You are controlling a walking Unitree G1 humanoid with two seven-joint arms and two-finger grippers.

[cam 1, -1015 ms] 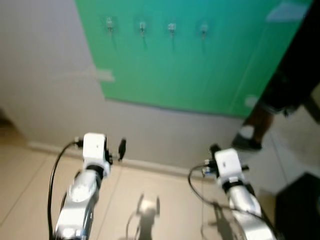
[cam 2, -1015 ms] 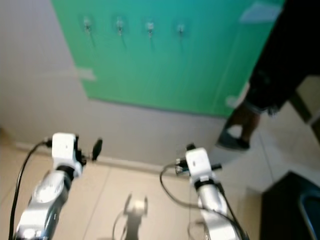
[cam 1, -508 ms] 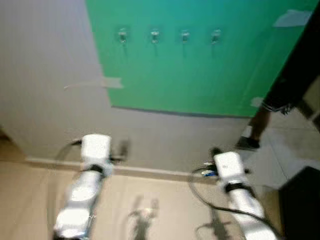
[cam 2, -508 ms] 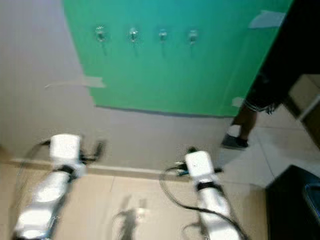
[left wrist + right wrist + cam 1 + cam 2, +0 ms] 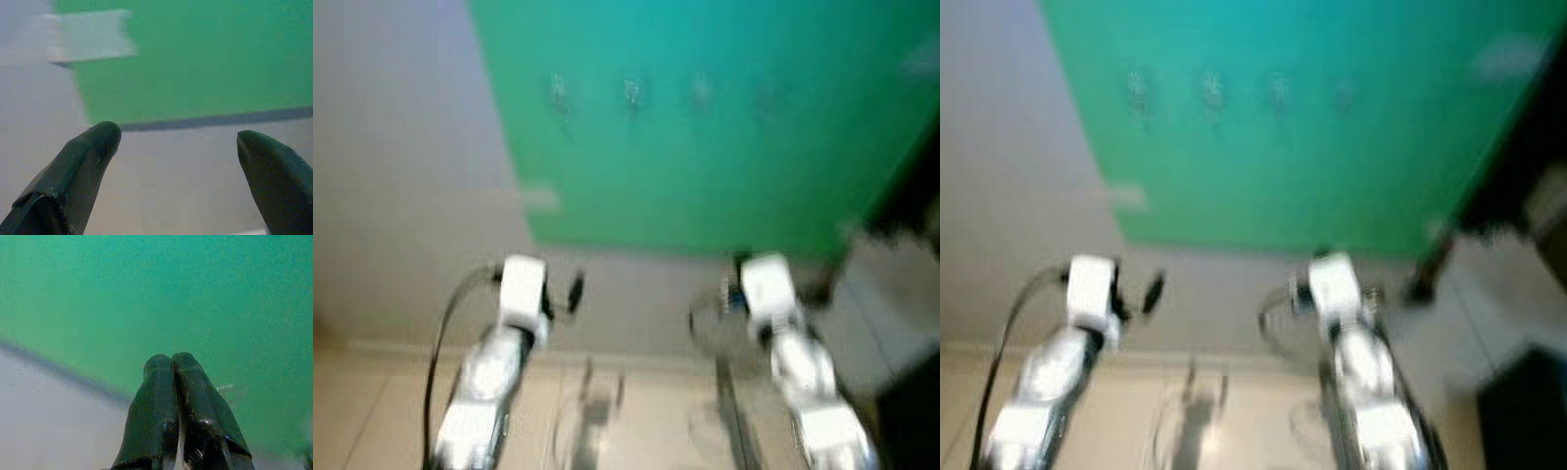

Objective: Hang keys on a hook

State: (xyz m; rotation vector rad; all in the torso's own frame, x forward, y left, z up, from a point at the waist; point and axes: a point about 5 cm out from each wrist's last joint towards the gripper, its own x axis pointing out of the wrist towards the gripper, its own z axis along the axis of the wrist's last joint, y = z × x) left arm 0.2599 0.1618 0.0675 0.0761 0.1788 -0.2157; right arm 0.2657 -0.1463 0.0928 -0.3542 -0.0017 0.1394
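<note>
Head views, blurred, read left to right. At about 10 o'clock, a grey wall [image 5: 401, 176] carries a strip of pale tape [image 5: 88, 36] at the edge of a green panel [image 5: 705, 147]. The left gripper [image 5: 178, 142] is raised before the wall at about 7 o'clock, its fingers spread wide apart with nothing between them. Along the top of the panel, from 11 to 1 o'clock, runs a row of four small hooks [image 5: 631, 93], seen only as smears. The right gripper [image 5: 172, 367] stands at about 5 o'clock, aimed at the green panel, its two fingers pressed together; a thin pale sliver shows beside the tips, too small to identify. The keys cannot be made out in any view, so whether the closed right fingers carry them cannot be told. At 3 o'clock a dark shape [image 5: 911, 176] borders the panel. Judged risks: the hooks are small and well above both grippers, so a misjudged reach could miss the hook, and keys pinched thinly could slip free.
</note>
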